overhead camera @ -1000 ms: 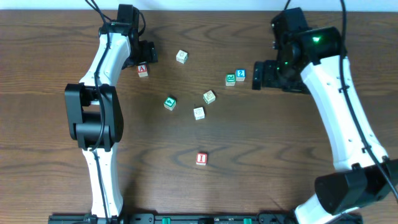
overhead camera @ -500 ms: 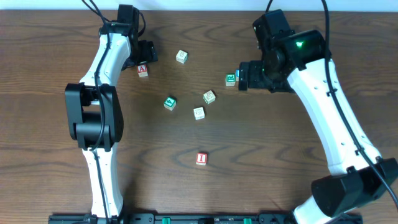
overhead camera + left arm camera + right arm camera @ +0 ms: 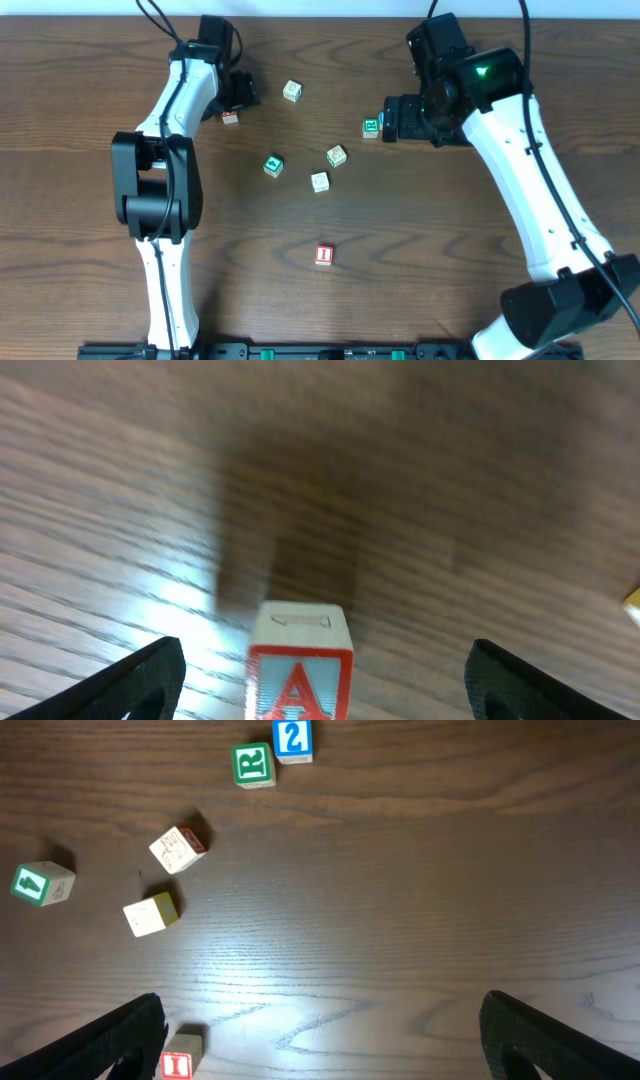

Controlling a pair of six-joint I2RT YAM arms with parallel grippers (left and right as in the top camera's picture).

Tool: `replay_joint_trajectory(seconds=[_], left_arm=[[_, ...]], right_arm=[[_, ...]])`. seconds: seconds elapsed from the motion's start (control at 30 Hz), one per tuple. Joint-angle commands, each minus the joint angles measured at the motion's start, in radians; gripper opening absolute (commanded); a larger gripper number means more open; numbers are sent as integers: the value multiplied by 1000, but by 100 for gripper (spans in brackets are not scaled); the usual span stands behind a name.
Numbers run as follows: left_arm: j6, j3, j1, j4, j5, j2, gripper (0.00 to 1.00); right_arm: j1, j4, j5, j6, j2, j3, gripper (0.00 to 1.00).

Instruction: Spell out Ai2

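The red A block point(image 3: 300, 672) stands on the table between the wide-open fingers of my left gripper point(image 3: 320, 695), not touched by either. In the overhead view the A block point(image 3: 230, 118) lies just below the left gripper point(image 3: 240, 97). The blue 2 block point(image 3: 292, 740) lies at the top of the right wrist view, next to a green R block point(image 3: 254, 765). The red I block point(image 3: 177, 1066) is by the left finger of my open, empty right gripper point(image 3: 335, 1040). In the overhead view the right gripper point(image 3: 398, 118) covers the 2 block, and the I block point(image 3: 323, 255) lies alone near the front.
The green R block point(image 3: 371, 126) sits just left of the right gripper. Other loose blocks lie mid-table: a pale one point(image 3: 291, 91) at the back, a green one point(image 3: 273, 165), and two pale ones point(image 3: 337, 155) point(image 3: 319, 181).
My right arm swung left and now hangs over the 2 block, hiding it from above. My left gripper came down slightly, over the A block. No block has moved.
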Motion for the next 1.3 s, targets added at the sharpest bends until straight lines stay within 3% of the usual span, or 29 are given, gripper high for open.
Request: replay_joint_trajectory(seconds=[0.0, 0.1, 0.3, 0.37, 0.43, 0.6, 0.8, 1.27], left_arm=[[-15, -31, -5, 19, -23, 8, 82], [-15, -32, -5, 26, -34, 8, 75], [-11, -32, -5, 26, -74, 8, 50], [-11, -33, -5, 24, -74, 8, 48], [-11, -33, -6, 18, -74, 8, 38], [5, -33, -10, 6, -74, 8, 26], [26, -33, -31, -25, -74, 8, 20], [117, -32, -187, -70, -93, 7, 20]], right_arm=[[8, -3, 15, 18, 0, -6, 99], [8, -4, 15, 15, 0, -6, 99], [8, -3, 15, 15, 0, -6, 99], [8, -3, 15, 15, 0, -6, 99], [8, -3, 15, 15, 0, -6, 99], [8, -4, 15, 15, 0, -6, 99], [8, -3, 31, 15, 0, -6, 99], [6, -20, 77, 15, 0, -6, 99]])
